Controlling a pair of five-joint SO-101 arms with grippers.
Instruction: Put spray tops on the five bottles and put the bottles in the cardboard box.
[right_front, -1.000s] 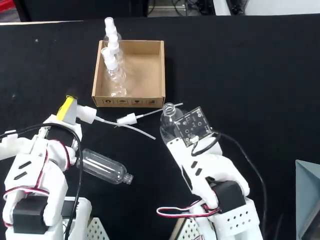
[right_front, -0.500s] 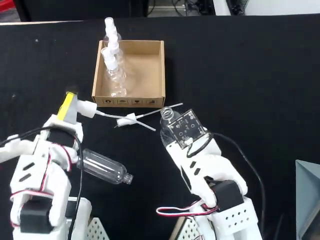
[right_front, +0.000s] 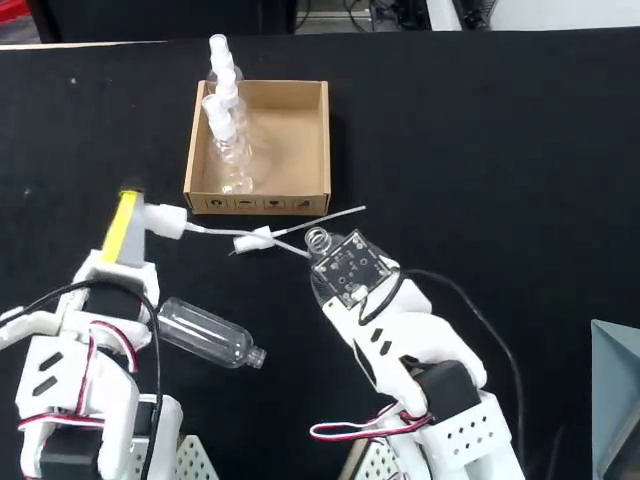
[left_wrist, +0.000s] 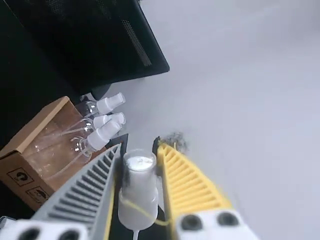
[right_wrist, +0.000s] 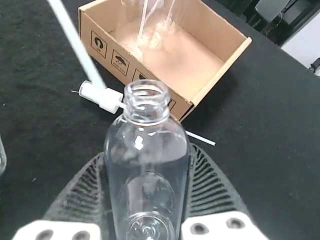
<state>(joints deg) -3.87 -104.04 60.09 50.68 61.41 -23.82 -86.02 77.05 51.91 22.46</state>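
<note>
Left gripper (right_front: 142, 216) is clamped on a spray top (right_front: 168, 221). In the left wrist view the white head (left_wrist: 137, 192) sits squeezed between the grey and yellow jaws, and the gripper (left_wrist: 138, 150) is raised off the table. The top's thin dip tube (right_front: 250, 244) runs out from those jaws toward the right arm's bottle, and its tip lies just beside the bottle neck.

Right gripper (right_front: 326, 262) is closed around an open bottle (right_front: 318, 241). In the right wrist view the clear bottle (right_wrist: 146, 125) stands between both jaws with its threaded neck uncapped and pointing away from the gripper (right_wrist: 147, 170).

A loose spray top (right_front: 256, 240) lies on the black table (right_front: 500, 150), ahead of the right jaws and between the two grippers. It also shows just past the bottle mouth (right_wrist: 102, 97). Its own tube slants off toward the cardboard box (right_front: 256, 203).

The box sits beyond both sets of jaws, nearer the left ones, open side up. Capped bottles (right_front: 228, 130) stand upright in one corner, and three spray heads show there in the left wrist view (left_wrist: 107, 122). The box wall (right_wrist: 107, 52) faces the right jaws.

A second uncapped bottle (right_front: 207, 334) lies on its side behind the left jaws, beside the left arm's body, touching neither gripper.
</note>
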